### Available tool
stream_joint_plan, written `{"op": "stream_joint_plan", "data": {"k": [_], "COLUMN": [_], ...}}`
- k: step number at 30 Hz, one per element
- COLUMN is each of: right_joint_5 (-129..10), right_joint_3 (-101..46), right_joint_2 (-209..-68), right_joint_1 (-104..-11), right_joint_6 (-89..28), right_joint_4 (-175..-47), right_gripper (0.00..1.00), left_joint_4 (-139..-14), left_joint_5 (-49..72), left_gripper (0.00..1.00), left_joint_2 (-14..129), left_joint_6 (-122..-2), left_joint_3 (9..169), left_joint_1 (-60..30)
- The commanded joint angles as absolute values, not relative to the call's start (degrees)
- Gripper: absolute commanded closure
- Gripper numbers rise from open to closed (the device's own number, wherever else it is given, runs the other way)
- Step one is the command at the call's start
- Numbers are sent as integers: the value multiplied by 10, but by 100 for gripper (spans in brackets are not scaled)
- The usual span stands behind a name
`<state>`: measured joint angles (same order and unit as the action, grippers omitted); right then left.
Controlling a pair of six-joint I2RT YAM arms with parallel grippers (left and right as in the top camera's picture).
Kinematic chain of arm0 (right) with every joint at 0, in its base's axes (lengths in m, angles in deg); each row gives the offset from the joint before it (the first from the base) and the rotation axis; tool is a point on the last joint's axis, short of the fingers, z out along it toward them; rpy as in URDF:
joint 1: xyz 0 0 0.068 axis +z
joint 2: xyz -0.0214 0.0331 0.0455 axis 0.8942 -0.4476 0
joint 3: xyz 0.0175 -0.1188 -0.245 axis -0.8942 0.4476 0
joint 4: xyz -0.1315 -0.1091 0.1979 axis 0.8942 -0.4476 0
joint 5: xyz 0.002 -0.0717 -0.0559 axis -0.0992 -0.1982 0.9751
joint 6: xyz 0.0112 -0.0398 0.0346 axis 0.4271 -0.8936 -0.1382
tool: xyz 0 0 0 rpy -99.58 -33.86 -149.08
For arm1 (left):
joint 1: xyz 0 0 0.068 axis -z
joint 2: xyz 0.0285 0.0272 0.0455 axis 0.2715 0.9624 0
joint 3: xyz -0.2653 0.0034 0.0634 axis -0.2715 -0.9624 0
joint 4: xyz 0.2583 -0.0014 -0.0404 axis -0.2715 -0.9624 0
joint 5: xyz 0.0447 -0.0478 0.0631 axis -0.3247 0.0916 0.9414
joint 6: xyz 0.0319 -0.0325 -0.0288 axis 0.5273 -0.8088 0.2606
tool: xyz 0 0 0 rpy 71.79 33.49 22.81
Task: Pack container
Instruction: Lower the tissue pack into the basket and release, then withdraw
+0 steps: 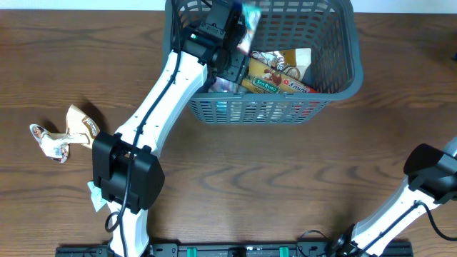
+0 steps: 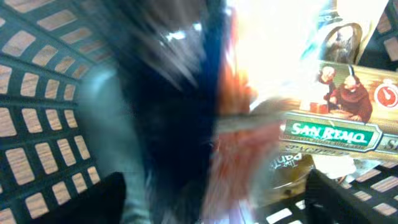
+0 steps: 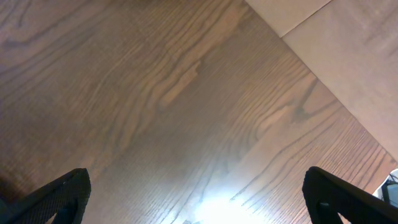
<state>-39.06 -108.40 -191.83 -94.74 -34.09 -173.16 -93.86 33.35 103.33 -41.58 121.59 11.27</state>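
Note:
The container (image 1: 341, 50), a dark grey lattice basket, stands at the back middle of the table; its slotted wall fills the left of the left wrist view (image 2: 37, 124). Several snack packets lie inside, among them a tan "San Remo" packet (image 1: 265, 84) (image 2: 336, 118). My left gripper (image 1: 239, 36) (image 2: 214, 199) is inside the basket over its left part, fingers spread wide. A blurred blue, red and white packet (image 1: 248, 16) (image 2: 205, 106) sits between the fingers, apparently loose. My right gripper (image 3: 196, 199) is open and empty over bare wood.
A crumpled tan and white snack packet (image 1: 66, 132) lies on the table at the far left. The right arm (image 1: 428, 175) sits at the front right corner. The right wrist view shows the table's edge (image 3: 311, 68) with a lighter floor beyond.

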Motion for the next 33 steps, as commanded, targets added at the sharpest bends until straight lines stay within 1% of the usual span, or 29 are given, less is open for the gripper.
{"op": "stream_joint_plan", "data": {"k": [1, 2, 7, 16, 22, 25, 28, 29, 30, 33], "right_joint_5": [-388, -388, -388, -388, -388, -388, -388, -388, -388, -388], "right_joint_3": [-1083, -1083, -1083, -1083, -1083, -1083, -1083, -1083, -1083, -1083], "right_joint_2": [-1914, -1914, -1914, -1914, -1914, -1914, -1914, -1914, -1914, -1914], "right_joint_1": [-948, -948, -948, -948, -948, -948, -948, -948, -948, -948], "right_joint_6": [-333, -333, -333, -333, -333, -333, -333, -333, -333, -333], "right_joint_4": [-1732, -1732, -1732, -1732, -1732, -1732, -1732, -1732, -1732, -1732], "right_gripper": [1, 1, 1, 1, 1, 1, 1, 1, 1, 1], "left_joint_4": [-932, -928, -916, -917, -962, -974, -999, -1017, -1026, -1057], "left_joint_5": [328, 330, 341, 474, 557, 628, 726, 738, 736, 718], "left_gripper": [15, 13, 13, 12, 12, 12, 12, 12, 12, 12], "left_joint_2": [1027, 1027, 1027, 992, 941, 904, 863, 848, 839, 815], "left_joint_6": [-389, -389, -389, -389, -398, -438, -553, -598, -618, -636], "left_joint_3": [1214, 1215, 1227, 1352, 1454, 1461, 1461, 1461, 1461, 1461], "left_joint_1": [113, 113, 113, 113, 100, 86, 62, 47, 38, 10]}}
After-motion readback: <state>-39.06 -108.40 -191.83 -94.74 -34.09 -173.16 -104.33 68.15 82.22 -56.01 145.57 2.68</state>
